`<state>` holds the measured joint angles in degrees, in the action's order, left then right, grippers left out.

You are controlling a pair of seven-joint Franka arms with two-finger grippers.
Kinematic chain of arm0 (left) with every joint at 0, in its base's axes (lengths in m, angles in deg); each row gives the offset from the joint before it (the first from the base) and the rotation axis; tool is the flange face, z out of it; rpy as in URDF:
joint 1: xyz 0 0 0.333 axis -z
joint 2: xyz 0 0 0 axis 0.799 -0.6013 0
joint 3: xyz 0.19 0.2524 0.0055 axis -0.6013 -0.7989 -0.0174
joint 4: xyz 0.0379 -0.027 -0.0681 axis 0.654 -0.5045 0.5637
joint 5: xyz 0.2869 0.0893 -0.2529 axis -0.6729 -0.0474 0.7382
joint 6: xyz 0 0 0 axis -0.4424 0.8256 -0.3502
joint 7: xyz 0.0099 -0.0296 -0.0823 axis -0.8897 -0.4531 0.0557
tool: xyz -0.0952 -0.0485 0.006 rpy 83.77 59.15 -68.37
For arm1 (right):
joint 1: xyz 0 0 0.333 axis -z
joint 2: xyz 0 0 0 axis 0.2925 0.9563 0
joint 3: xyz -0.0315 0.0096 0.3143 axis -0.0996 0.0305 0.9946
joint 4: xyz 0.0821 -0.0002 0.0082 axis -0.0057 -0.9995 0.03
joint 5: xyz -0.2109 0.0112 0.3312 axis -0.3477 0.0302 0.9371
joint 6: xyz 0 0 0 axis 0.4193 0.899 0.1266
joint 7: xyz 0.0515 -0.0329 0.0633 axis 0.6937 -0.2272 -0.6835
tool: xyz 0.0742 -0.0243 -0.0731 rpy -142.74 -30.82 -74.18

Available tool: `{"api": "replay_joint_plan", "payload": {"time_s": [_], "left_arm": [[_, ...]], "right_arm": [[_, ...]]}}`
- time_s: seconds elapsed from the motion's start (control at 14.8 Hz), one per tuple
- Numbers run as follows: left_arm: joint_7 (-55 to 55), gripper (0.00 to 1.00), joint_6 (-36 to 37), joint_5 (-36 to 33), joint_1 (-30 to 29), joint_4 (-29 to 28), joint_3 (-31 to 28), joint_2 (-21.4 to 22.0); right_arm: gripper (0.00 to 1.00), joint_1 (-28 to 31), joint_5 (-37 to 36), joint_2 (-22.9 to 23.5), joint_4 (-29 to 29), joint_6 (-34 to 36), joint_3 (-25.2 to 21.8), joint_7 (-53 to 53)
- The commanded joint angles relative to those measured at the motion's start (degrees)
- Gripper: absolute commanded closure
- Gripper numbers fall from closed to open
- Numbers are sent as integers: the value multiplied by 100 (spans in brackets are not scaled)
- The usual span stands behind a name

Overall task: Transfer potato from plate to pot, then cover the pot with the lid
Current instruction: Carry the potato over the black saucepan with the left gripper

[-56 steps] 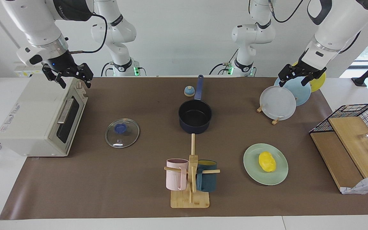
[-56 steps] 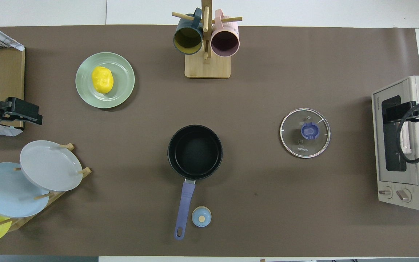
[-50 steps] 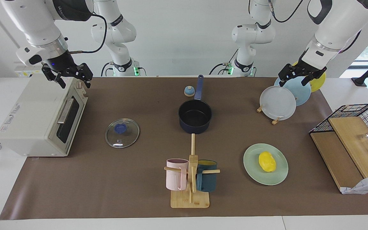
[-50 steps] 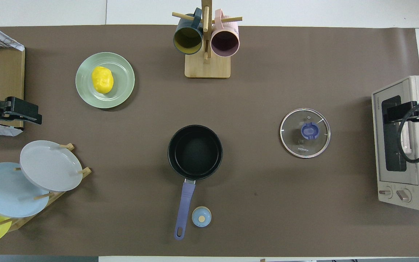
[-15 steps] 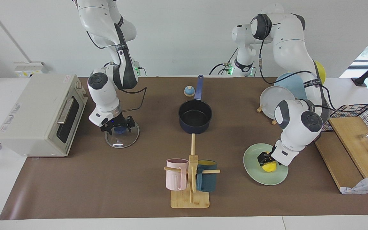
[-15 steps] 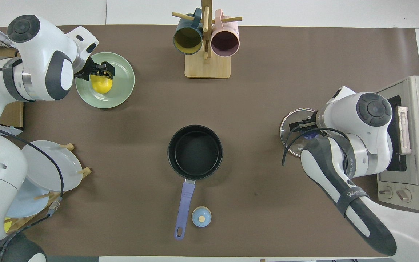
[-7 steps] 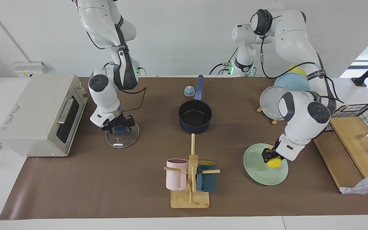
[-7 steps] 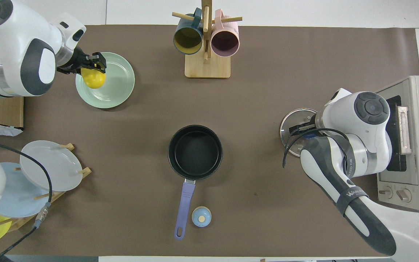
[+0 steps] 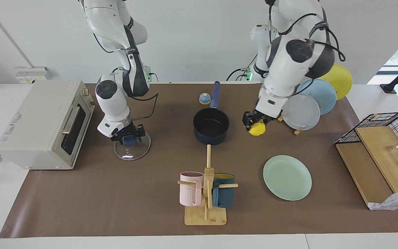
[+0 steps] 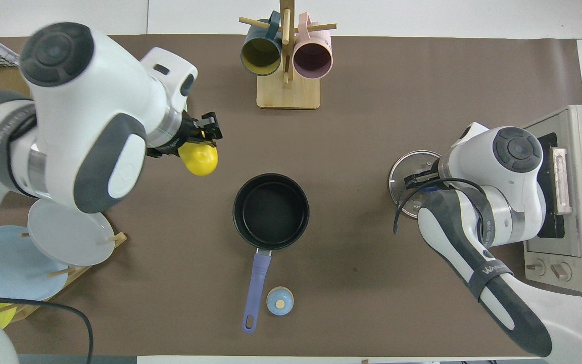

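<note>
Lifted off the plate (image 9: 287,177), potato (image 9: 257,129) hangs clamped in left end effector (image 9: 254,121) beside pot (image 9: 211,125).

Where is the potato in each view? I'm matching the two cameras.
Facing view: potato in the left hand, in the air beside the pot.
Overhead view: potato under the left hand, just outside the pot's rim.
Shared landmark: the pot.

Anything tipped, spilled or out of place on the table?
Nothing stands out. The left pincer holds the potato in the air beside the upright, empty pot; the right pincer is at the knob of the lid, flat on the mat.
</note>
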<state>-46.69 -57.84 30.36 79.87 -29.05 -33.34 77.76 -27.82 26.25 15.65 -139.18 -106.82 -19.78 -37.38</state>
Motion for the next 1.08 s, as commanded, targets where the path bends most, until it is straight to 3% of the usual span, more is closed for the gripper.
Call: {"api": "replay_joint_plan", "payload": {"time_s": [0.0,0.14,0.47,0.75,0.95,1.02], "left_arm": [[-477,100,-1312,68,645,-1403,-124,544],[-566,100,-1730,68,980,-1713,-133,440],[-716,100,-2618,24,1359,-2468,-150,334],[-716,100,-2934,-3,1368,-2505,-159,18],[-716,100,-3049,-301,1368,-2505,-150,-106],[-716,100,-3058,-310,1377,-2496,-150,-184]], "right_arm": [[44,27,66,-53,62,149,11,-201],[49,18,66,-27,290,403,11,-201],[49,18,66,-71,1309,1588,195,-193],[49,9,75,-97,2056,2310,652,96],[49,9,75,-71,2155,2286,1099,597],[56,-8,75,-71,2155,2250,1188,746]]}}
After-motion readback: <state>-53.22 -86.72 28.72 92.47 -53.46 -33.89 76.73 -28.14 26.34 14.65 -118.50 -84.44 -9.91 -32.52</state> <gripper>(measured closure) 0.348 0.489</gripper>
